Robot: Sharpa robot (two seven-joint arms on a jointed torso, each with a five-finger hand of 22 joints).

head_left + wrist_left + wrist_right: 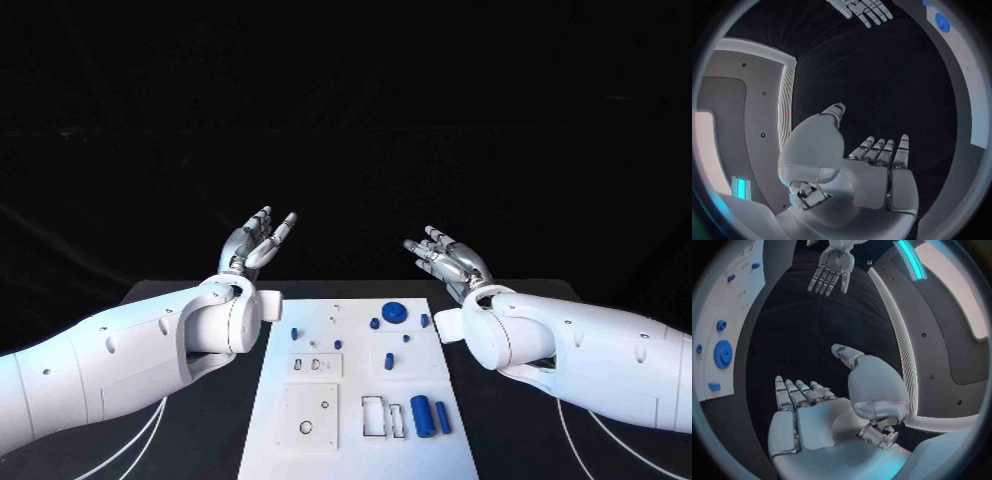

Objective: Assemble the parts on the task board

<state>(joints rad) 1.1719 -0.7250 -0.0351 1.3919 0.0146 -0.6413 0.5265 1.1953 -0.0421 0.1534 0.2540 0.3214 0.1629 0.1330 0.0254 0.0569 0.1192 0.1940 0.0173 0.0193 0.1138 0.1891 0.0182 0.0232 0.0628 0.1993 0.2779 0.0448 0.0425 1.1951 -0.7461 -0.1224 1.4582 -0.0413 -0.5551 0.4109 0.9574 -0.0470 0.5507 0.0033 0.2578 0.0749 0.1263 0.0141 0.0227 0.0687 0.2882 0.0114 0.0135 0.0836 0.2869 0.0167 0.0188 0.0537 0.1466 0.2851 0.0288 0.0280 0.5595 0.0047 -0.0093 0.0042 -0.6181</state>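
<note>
Left hand [257, 243] and right hand [450, 258] raised beyond the board [289, 440], fingers spread, holding nothing, blue parts [423, 415] unobstructed on the white board.

We can read no text, label, brand, number or sign on anything in these views.

A black table [202, 440] lay under dark surroundings, its matte surface showing on both sides of the work area. Thin white cables [144, 440] ran across it near the front on the left, and more cables [584, 455] crossed it on the right.
</note>
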